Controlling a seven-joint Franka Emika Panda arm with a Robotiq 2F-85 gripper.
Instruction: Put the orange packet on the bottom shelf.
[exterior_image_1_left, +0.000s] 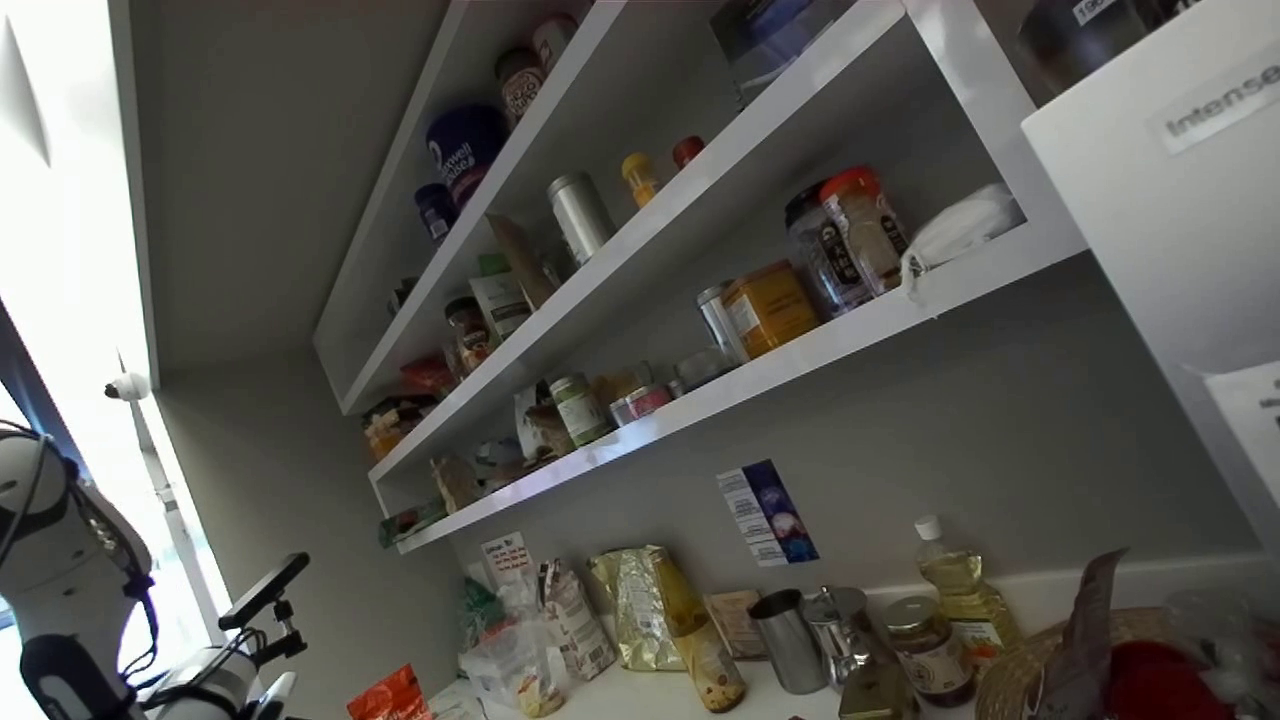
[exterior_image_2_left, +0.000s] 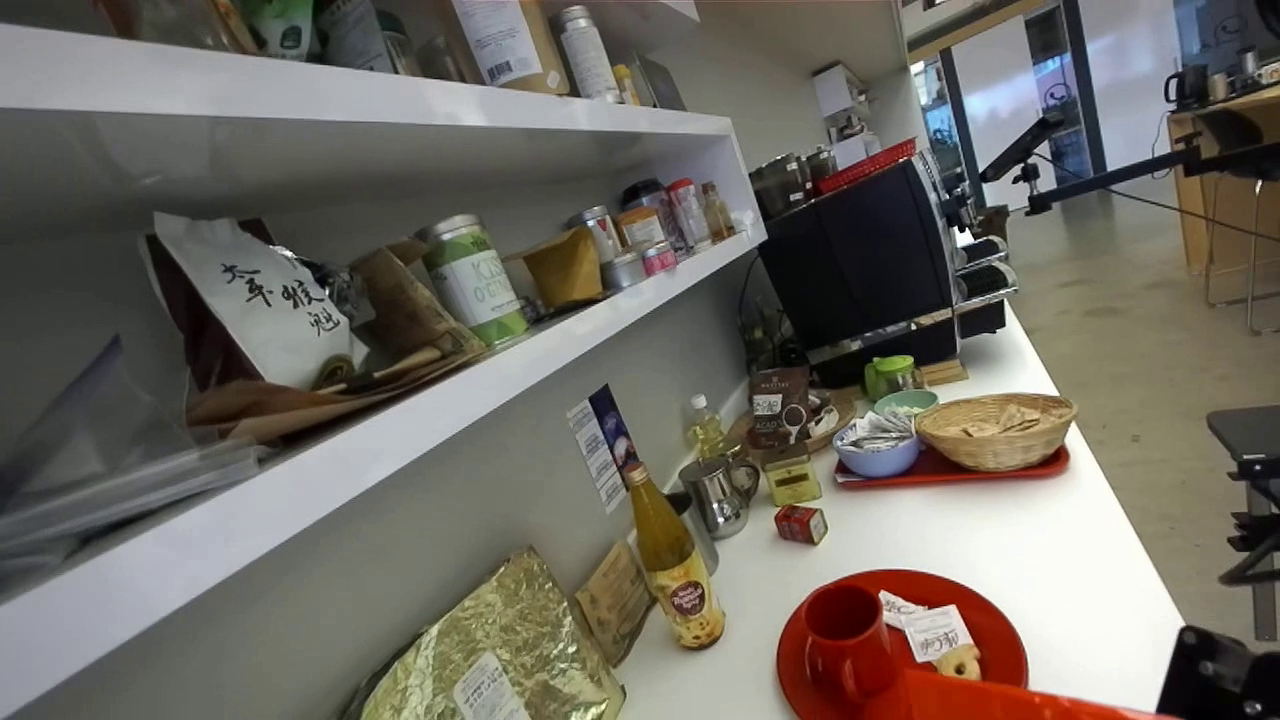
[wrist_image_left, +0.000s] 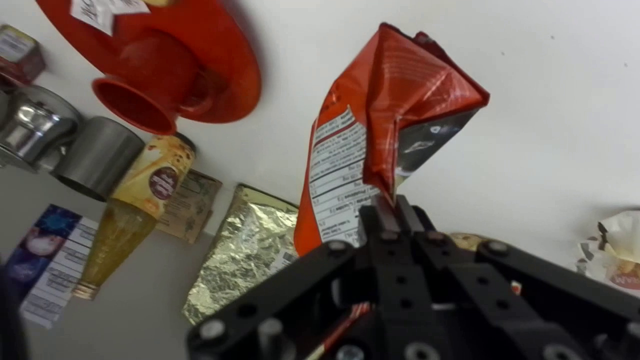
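The orange packet (wrist_image_left: 340, 165) is crumpled and folded, with a white nutrition label facing the camera in the wrist view. My gripper (wrist_image_left: 392, 212) is shut on a pinched fold of it, the two fingertips nearly together. In an exterior view the packet (exterior_image_1_left: 388, 697) shows at the lower edge, well below the shelves. A red-orange strip of the packet (exterior_image_2_left: 1010, 697) also crosses the bottom of an exterior view, in front of the red plate. The bottom shelf (exterior_image_1_left: 700, 407) is a long white board on the wall; in an exterior view the same shelf (exterior_image_2_left: 400, 440) runs above the counter.
On the shelf stand a white tea bag (exterior_image_2_left: 265, 300), a green-labelled tin (exterior_image_2_left: 475, 280), clear plastic bags (exterior_image_2_left: 120, 480) and several jars. Below, the counter holds a gold foil bag (exterior_image_2_left: 500, 640), a syrup bottle (exterior_image_2_left: 675, 560) and a red mug (exterior_image_2_left: 845, 640) on a red plate (exterior_image_2_left: 1000, 640).
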